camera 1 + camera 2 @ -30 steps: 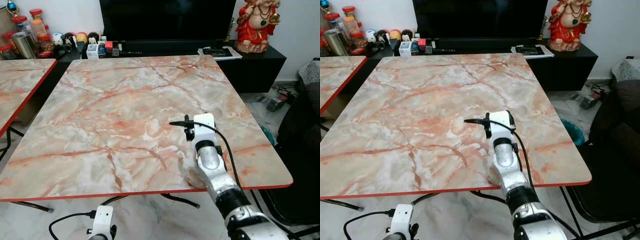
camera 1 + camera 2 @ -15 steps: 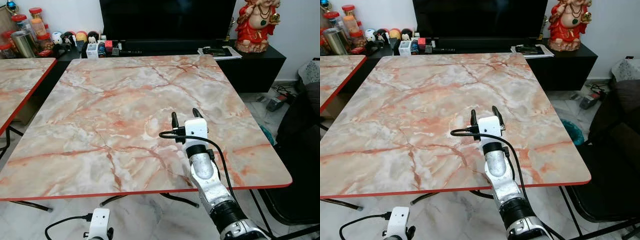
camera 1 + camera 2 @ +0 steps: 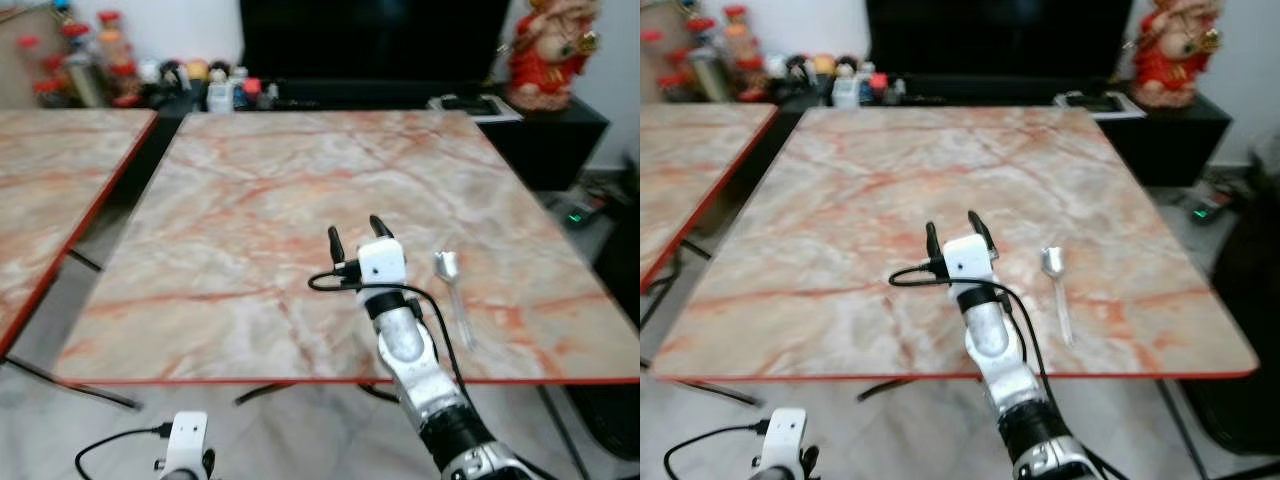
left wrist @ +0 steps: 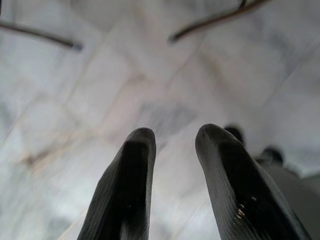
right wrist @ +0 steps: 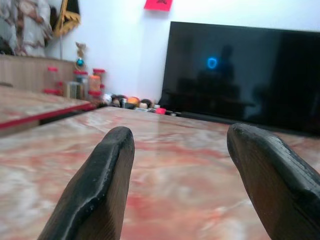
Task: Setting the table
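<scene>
A silver spoon (image 3: 452, 292) lies on the marble table (image 3: 260, 190) near its right front, bowl end away from me. My right gripper (image 3: 353, 232) hovers well above the table to the left of the spoon, open, with nothing between its fingers (image 5: 95, 195). The right wrist view looks across the tabletop toward the dark TV (image 5: 240, 75). My left arm hangs below the table's front edge, its wrist (image 3: 185, 445) over the floor; its gripper (image 4: 172, 142) points at the tiled floor with the fingers slightly apart.
A second marble table (image 3: 50, 170) stands to the left across a narrow gap. Behind the tables a black TV unit (image 3: 400, 95) carries jars, small bottles and a red statue (image 3: 545, 50). A dark chair (image 3: 1250, 330) stands at the right.
The camera has swung so the scene sits further right and the spoon has come into view on the table. The right gripper stays open and has shifted well to the left.
</scene>
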`<state>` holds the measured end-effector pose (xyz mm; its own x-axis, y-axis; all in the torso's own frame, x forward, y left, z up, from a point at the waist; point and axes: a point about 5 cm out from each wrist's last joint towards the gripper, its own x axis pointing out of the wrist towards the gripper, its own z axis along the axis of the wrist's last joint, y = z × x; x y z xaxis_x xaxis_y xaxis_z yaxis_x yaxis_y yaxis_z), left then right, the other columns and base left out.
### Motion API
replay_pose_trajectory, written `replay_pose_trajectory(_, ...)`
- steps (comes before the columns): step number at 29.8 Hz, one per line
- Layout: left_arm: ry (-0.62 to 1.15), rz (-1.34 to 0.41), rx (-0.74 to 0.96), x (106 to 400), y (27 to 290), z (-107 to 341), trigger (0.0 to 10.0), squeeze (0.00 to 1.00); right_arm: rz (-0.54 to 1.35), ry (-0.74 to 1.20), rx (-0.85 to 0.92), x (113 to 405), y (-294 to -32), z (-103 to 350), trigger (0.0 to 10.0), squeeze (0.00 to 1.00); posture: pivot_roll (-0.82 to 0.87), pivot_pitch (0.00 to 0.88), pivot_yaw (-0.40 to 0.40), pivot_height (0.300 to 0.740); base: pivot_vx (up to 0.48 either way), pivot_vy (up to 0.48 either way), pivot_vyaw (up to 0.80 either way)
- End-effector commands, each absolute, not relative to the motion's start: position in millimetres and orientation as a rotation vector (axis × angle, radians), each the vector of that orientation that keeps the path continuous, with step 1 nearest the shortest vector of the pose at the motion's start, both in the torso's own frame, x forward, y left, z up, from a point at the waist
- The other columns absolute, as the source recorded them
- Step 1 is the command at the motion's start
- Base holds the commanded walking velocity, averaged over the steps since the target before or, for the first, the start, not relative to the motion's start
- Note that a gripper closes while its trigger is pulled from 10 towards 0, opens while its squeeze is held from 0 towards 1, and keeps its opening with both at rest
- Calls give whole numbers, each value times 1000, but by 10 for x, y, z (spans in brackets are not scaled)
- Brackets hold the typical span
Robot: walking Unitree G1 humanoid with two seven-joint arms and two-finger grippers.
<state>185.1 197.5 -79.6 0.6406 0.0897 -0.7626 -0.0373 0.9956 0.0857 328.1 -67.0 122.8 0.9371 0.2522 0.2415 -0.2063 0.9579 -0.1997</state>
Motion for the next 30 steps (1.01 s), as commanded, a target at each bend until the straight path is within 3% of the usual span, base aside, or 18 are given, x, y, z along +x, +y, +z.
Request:
replay_pose_trajectory(1, 880, 82, 62, 1835, 2003, -801, 10000, 0, 228, -276, -153, 3284, -683, 1254, 10000, 0, -17, 0, 23, 740, 0, 480, 0)
replay_pose_trajectory(10, 868, 76, 70, 1888, 2026, -771, 10000, 0, 235, -263, -162, 3294, -661, 1237, 10000, 0, -9, 0, 33, 740, 0, 480, 0)
replay_pose_trajectory(14, 859, 87, 64, 1911, 2036, -757, 10000, 0, 230, -260, -168, 3291, -681, 1219, 10000, 0, 4, 0, 24, 740, 0, 480, 691)
replay_pose_trajectory(30, 869, 112, 45, 1865, 2030, -782, 10000, 0, 200, -225, -109, 3354, -730, 1225, 10000, 0, 14, 0, 9, 740, 0, 480, 0)
